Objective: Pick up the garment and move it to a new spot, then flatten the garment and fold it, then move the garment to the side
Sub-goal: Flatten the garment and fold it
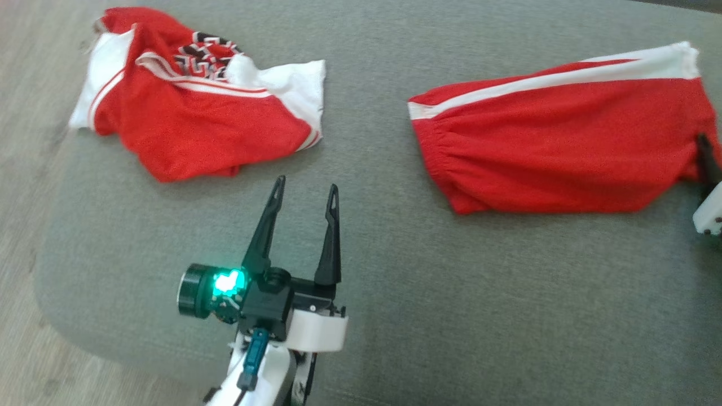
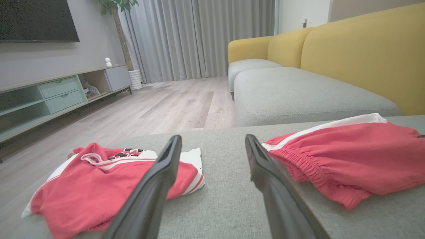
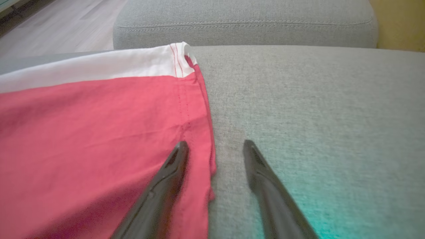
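The garment (image 1: 564,146), red shorts with a white side stripe, lies folded flat on the right of the grey cushion (image 1: 395,293). It also shows in the left wrist view (image 2: 352,156) and the right wrist view (image 3: 93,126). My left gripper (image 1: 306,187) hovers open over bare cushion in the middle, left of the shorts, with nothing between its fingers (image 2: 213,139). My right gripper (image 3: 215,144) is open at the shorts' right hem, one finger over the red cloth and the other over the cushion. One dark finger (image 1: 705,160) of it shows at the right edge of the head view.
A crumpled red and white jersey (image 1: 197,113) lies at the cushion's far left (image 2: 93,186). The cushion's rounded left edge drops to wooden floor (image 1: 28,197). Beyond stand a yellow sofa (image 2: 365,56) with grey seats and a low TV cabinet (image 2: 49,96).
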{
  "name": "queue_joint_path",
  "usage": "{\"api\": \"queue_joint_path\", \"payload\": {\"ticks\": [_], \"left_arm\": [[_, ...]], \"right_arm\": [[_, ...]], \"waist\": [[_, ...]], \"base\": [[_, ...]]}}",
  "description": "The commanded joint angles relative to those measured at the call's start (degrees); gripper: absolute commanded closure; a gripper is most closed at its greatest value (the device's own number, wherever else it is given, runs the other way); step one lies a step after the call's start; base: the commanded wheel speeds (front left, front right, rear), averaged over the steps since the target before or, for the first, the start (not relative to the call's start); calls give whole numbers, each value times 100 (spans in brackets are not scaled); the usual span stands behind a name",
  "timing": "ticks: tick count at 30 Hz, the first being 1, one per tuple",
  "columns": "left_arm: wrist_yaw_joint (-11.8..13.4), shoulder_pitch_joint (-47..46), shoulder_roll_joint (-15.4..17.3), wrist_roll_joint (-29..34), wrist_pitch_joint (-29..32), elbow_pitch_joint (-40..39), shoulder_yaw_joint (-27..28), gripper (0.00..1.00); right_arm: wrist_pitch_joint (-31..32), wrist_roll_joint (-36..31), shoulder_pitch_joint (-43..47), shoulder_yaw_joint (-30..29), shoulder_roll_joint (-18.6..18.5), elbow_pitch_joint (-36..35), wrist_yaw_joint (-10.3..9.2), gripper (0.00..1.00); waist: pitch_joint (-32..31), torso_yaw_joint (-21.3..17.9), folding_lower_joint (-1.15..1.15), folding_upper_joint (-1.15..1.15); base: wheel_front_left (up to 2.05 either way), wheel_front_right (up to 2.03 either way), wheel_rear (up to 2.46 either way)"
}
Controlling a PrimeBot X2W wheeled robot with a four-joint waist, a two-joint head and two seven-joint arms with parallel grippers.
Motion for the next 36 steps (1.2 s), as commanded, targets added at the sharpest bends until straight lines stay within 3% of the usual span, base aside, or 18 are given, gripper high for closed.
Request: {"api": "queue_joint_path", "payload": {"ticks": [1,3,11,25,31,36], "left_arm": [[-10,4,0,43,-28,-218,136,0],[-17,50,-14,47,-28,-222,127,0],[-80,134,-37,48,-28,-186,239,0],[-286,101,-36,247,-28,-161,517,0],[-366,67,-39,266,-28,-76,523,0],[-418,173,-41,239,-28,13,555,0]], "right_arm": [[125,92,16,85,9,-43,-5,55],[269,201,77,146,41,-119,-5,100],[40,480,213,235,-105,-387,-5,100],[-295,975,852,112,-654,-825,-5,100],[-563,894,880,-91,-758,-1120,-5,100],[-677,500,799,-117,-581,-1743,-5,100]], "waist": [[22,89,0,0],[9,108,0,0],[-154,-209,0,0],[-174,-1424,0,0],[-212,-1613,0,0],[-414,-1665,0,0]], "base": [[0,0,0],[0,0,0],[0,0,0],[0,0,0],[0,0,0],[0,0,0]]}}
